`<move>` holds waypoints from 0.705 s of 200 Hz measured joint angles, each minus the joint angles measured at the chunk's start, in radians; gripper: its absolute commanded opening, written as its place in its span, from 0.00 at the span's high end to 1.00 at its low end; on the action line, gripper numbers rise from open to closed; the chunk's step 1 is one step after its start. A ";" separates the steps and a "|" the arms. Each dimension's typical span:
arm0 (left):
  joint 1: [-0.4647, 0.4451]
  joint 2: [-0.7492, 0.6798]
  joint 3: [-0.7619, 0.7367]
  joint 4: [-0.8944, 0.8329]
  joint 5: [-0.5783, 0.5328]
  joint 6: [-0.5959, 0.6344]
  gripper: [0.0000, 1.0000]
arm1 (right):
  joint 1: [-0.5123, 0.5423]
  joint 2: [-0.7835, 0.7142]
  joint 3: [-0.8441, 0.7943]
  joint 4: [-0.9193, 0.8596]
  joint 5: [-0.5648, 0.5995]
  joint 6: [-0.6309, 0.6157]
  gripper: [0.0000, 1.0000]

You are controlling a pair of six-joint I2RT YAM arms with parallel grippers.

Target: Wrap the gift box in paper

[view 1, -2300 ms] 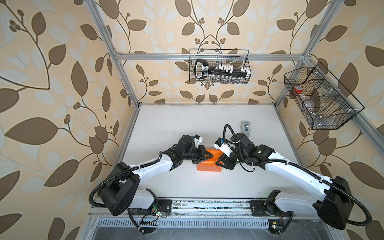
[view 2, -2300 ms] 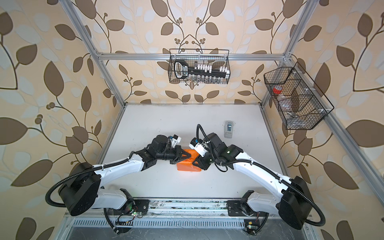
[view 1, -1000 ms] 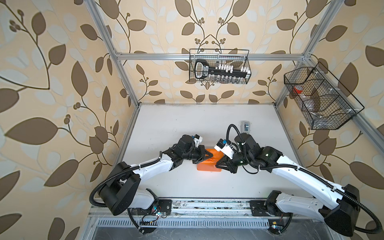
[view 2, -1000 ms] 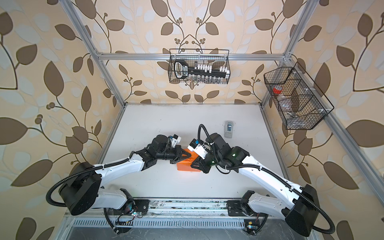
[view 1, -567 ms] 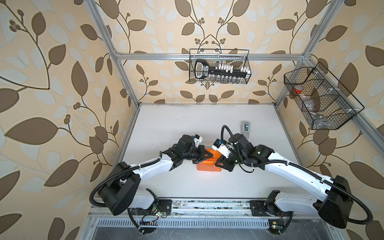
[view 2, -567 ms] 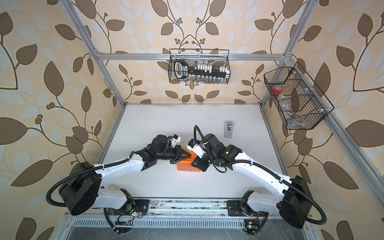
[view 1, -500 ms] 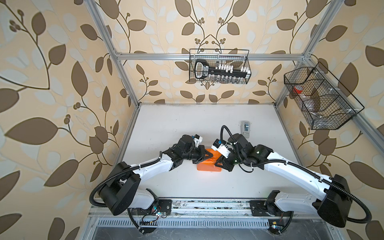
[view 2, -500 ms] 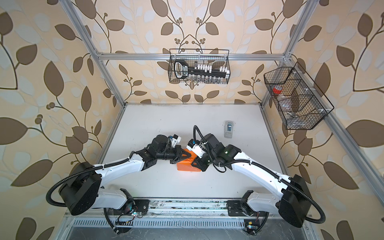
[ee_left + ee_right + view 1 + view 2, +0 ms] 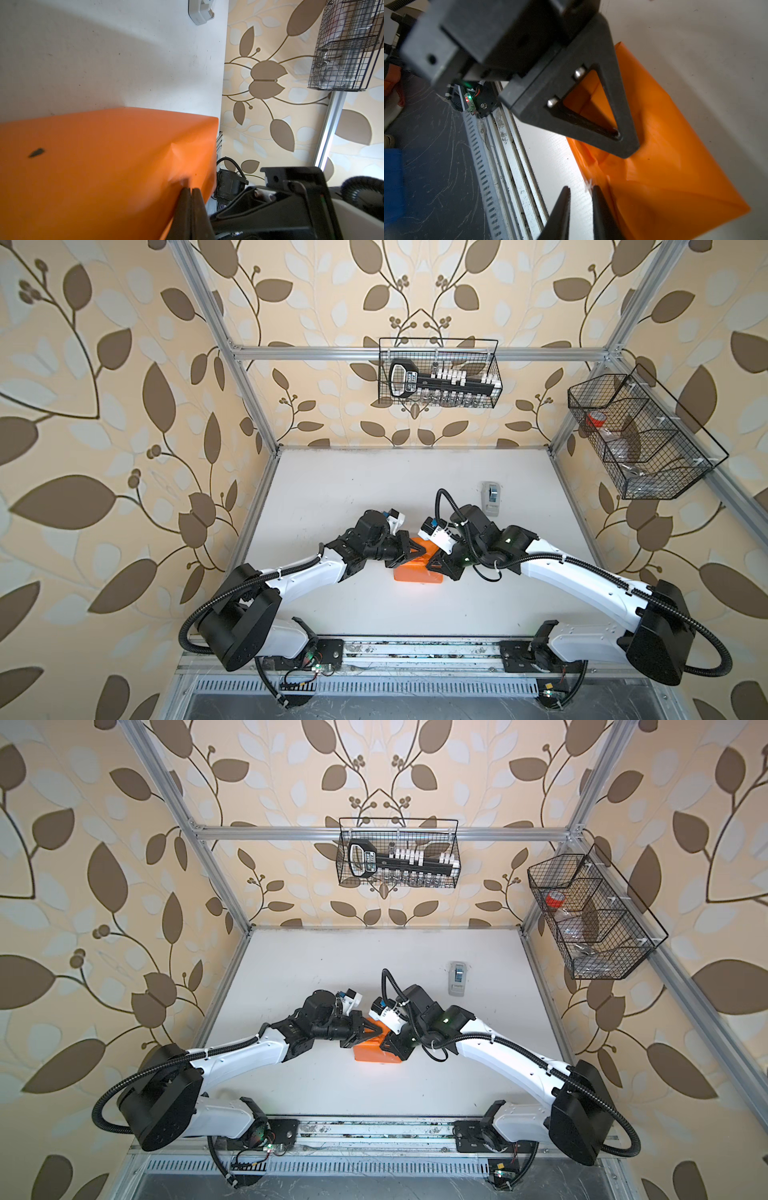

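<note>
The gift box is hidden under the orange paper (image 9: 415,576) (image 9: 374,1053), a wrapped block near the table's middle. My left gripper (image 9: 420,551) (image 9: 376,1029) is shut. Its tips (image 9: 190,189) press on the paper's top face (image 9: 93,166), which puckers slightly there. From the right wrist view its triangular finger (image 9: 623,124) bears down on the package (image 9: 675,166). My right gripper (image 9: 434,565) (image 9: 388,1046) (image 9: 579,188) sits low at the package's right side, jaws narrowly open. Only white table shows between them. One fingertip touches the paper's edge beside a small clear scrap.
A grey tape dispenser (image 9: 490,497) (image 9: 457,977) (image 9: 200,11) lies behind the right arm. Wire baskets hang on the back wall (image 9: 438,377) and the right wall (image 9: 640,439). The metal base rail (image 9: 415,649) (image 9: 508,145) runs along the table's front edge.
The right arm has shifted slightly left toward the package and its jaws have narrowed. The left gripper has stayed pressed on the paper.
</note>
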 measured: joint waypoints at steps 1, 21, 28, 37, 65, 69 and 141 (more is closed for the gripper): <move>0.000 0.000 0.000 0.000 0.000 0.000 1.00 | 0.000 0.000 0.000 0.000 0.000 0.000 0.80; 0.000 0.000 0.000 0.000 0.000 0.000 1.00 | 0.000 0.002 0.000 -0.002 -0.001 -0.008 0.85; 0.000 0.000 0.000 0.000 0.000 0.000 1.00 | 0.000 0.003 0.000 -0.003 -0.002 -0.008 0.87; 0.000 0.000 0.000 0.000 0.000 0.000 1.00 | 0.000 0.004 0.000 -0.005 -0.002 -0.010 0.90; 0.000 0.000 -0.002 0.003 0.000 0.000 1.00 | 0.000 0.010 0.000 -0.012 -0.016 -0.019 1.00; 0.000 0.000 -0.002 0.003 0.000 0.000 1.00 | 0.000 0.010 0.000 -0.013 -0.018 -0.019 1.00; 0.000 0.000 -0.002 0.004 0.000 0.000 1.00 | 0.008 -0.092 0.000 -0.025 -0.122 0.002 1.00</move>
